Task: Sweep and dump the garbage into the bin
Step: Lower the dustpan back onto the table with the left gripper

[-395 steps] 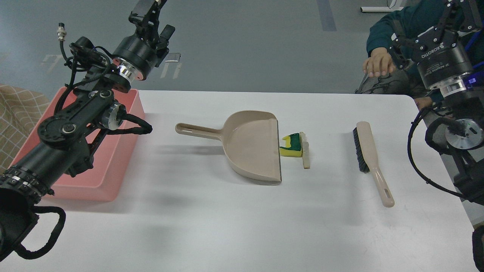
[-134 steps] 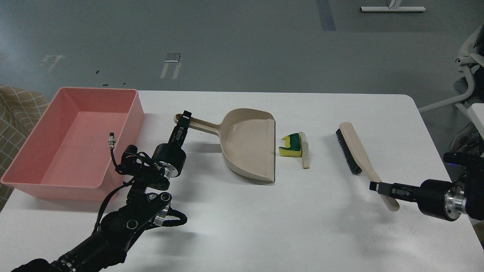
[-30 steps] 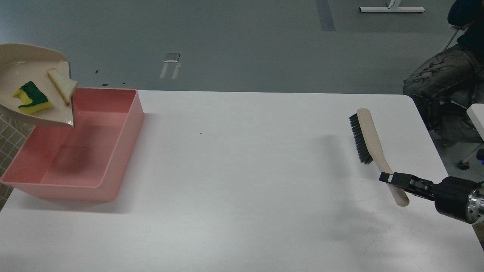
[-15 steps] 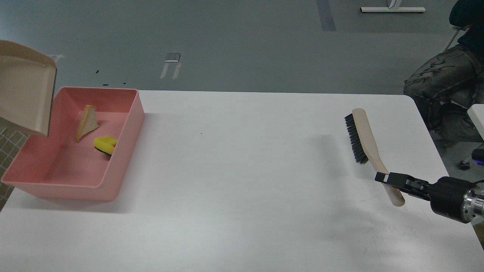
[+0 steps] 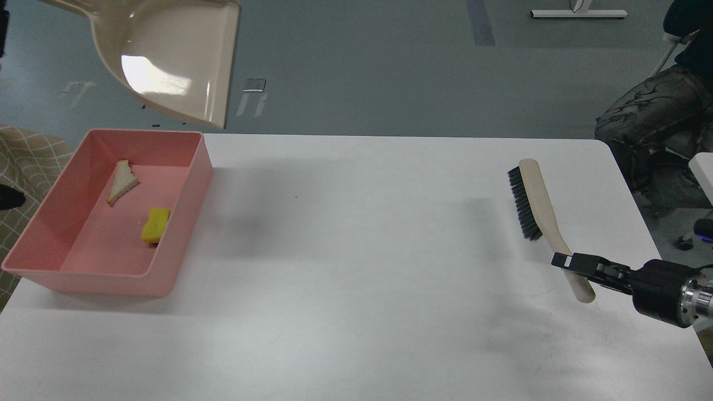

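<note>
The pink bin (image 5: 184, 234) stands at the table's left edge. Inside it lie the yellow sponge piece (image 5: 155, 224), yellow side up, and the cream bread-like wedge (image 5: 121, 181). The beige dustpan (image 5: 172, 55) hangs empty in the air above and behind the bin, its mouth facing down and right. Its handle runs out of the top left corner, so my left gripper is out of view. My right gripper (image 5: 565, 260) comes in from the right edge and is shut on the handle of the beige black-bristled brush (image 5: 536, 195).
The white table (image 5: 356, 278) has its right edge near the brush. A seated person's legs (image 5: 652, 122) are beyond the far right corner. A checked cloth (image 5: 28, 156) lies left of the bin.
</note>
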{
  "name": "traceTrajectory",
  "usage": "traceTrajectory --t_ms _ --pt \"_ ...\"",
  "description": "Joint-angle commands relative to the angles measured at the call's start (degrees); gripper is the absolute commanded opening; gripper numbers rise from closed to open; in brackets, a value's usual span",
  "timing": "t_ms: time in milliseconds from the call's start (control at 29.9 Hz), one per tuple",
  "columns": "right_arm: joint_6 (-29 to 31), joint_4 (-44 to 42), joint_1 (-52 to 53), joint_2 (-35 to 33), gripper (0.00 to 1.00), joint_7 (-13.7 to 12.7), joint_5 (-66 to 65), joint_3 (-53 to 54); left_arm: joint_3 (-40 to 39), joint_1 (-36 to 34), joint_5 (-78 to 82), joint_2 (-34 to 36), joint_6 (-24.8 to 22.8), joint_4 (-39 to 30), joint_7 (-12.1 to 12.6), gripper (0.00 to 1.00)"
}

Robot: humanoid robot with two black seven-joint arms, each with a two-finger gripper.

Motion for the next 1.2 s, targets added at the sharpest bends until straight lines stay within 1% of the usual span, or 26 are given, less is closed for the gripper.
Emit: traceTrajectory --t_ms 0,33,67,100,167,301,367,401,501,635,802,835,902,935,1069,1169 --pt "-0.01 -0.40 -0.08 0.01 0.00 0.00 0.00 -0.11 0.59 -0.67 1.77 -11.22 0.53 -3.05 3.28 0.00" --pt "-0.01 -0.41 -0.08 0.01 0.00 0.00 0.00 -0.11 0.59 -0.67 1.78 -11.26 0.53 -3.06 3.28 0.00" --pt "-0.01 -0.49 -0.25 0.01 0.00 0.00 0.00 -0.11 1.29 -0.76 3.70 -14.74 0.79 -3.06 3.63 0.00" --pt "-0.01 -0.49 -0.43 0.01 0.00 0.00 0.00 -0.11 1.73 -0.76 4.76 -16.25 1.05 -3.06 3.72 0.00" --pt "-0.01 -0.49 -0.78 0.01 0.00 0.00 0.00 -0.11 5.40 -0.76 8.97 -20.82 2.54 -2.97 4.16 0.00" --pt "-0.09 -0.49 -0.87 0.01 0.00 0.00 0.00 -0.11 10.95 -0.32 10.93 -24.78 5.88 -2.53 4.42 0.00" --pt "-0.01 -0.49 -1.13 0.01 0.00 0.00 0.00 -0.11 15.42 -0.23 10.93 -27.76 8.52 -1.66 4.51 0.00" --pt "-0.01 -0.49 -1.14 0.01 0.00 0.00 0.00 -0.11 16.31 -0.15 11.01 -28.56 8.79 -1.22 4.51 0.00" --pt "-0.01 -0.49 -1.14 0.01 0.00 0.00 0.00 -0.20 18.17 0.12 11.01 -32.34 9.06 1.42 4.86 0.00" --pt "-0.01 -0.32 -1.22 0.10 0.00 0.00 0.00 -0.55 18.26 0.29 11.10 -37.44 9.14 8.26 5.48 0.00" --pt "0.34 -0.05 -1.84 0.10 0.00 0.09 0.00 -0.55 18.26 0.03 11.01 -40.69 9.41 15.47 5.39 0.00" --pt "0.34 -0.05 -1.93 0.10 0.00 0.53 0.09 -0.55 18.34 0.03 11.01 -41.40 10.02 17.14 5.30 0.00" --pt "0.61 -0.05 -1.93 0.10 0.00 1.58 0.00 -0.64 18.69 0.12 11.01 -41.58 10.63 18.56 5.22 0.00" --pt "0.61 -0.05 -1.93 0.10 0.00 1.58 0.00 -0.64 18.70 0.12 11.01 -41.58 10.64 18.56 5.22 0.00" --pt "0.61 -0.40 -2.36 0.10 0.00 1.94 0.00 -0.55 21.33 0.21 10.58 -41.58 13.09 19.97 4.60 0.00" --pt "0.61 -0.49 -2.72 0.27 0.00 2.11 0.00 -0.64 21.51 0.29 10.57 -41.58 13.71 20.67 4.34 0.00"
